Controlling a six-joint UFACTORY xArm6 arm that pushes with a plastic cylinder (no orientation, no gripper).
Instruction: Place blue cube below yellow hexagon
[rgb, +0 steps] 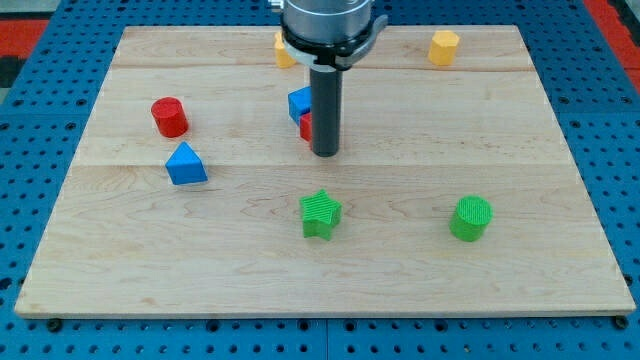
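Note:
The blue cube (298, 102) sits at the board's upper middle, partly hidden behind my rod. A red block (305, 127) touches its lower edge, also half hidden. The yellow hexagon (444, 47) lies at the view's top right. My tip (324, 152) rests on the board just to the right of and slightly below the blue cube and red block, close against them. A second yellow block (283, 50) sits at the top middle, mostly hidden by the arm.
A red cylinder (169, 117) and a blue triangular block (186, 164) lie at the left. A green star-shaped block (320, 214) sits at the lower middle and a green cylinder (471, 218) at the lower right. The wooden board (560, 270) lies on a blue pegboard.

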